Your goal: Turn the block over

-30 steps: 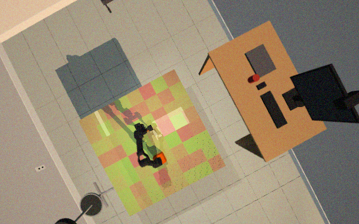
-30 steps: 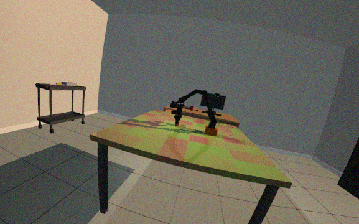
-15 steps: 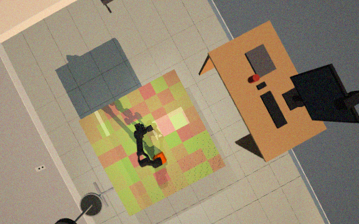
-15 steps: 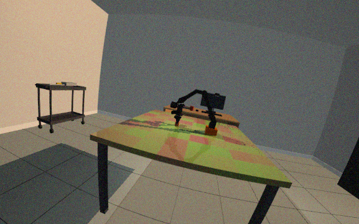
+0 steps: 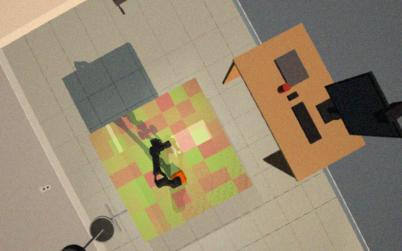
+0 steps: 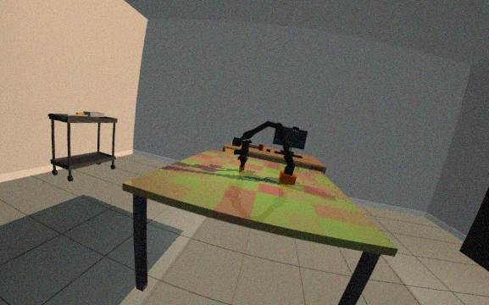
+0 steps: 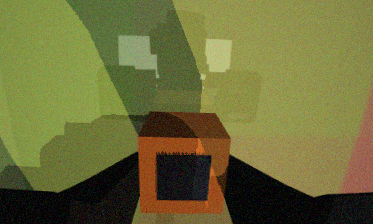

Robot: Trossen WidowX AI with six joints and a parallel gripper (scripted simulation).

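Observation:
The block (image 7: 148, 175) (image 6: 241, 169) is a small orange cube. Its dark square mark (image 7: 183, 177) is on the face turned up toward the wrist camera. My gripper (image 7: 182, 161) (image 6: 242, 165) points down and is shut on the block, with one dark finger on its left side and one on its right in the wrist view. The block is at the surface of the patchwork table (image 5: 218, 179) (image 6: 244, 205) (image 7: 297, 100); any small gap beneath it cannot be made out. In the top view the block is hidden under the arm.
The arm's orange base (image 5: 180, 175) (image 6: 287, 178) stands on the same table, to the right of the gripper in the exterior view. A wooden desk (image 5: 267, 87) with a monitor (image 5: 361, 104) (image 6: 297, 139) is beyond the table. A trolley (image 6: 84, 160) stands by the wall.

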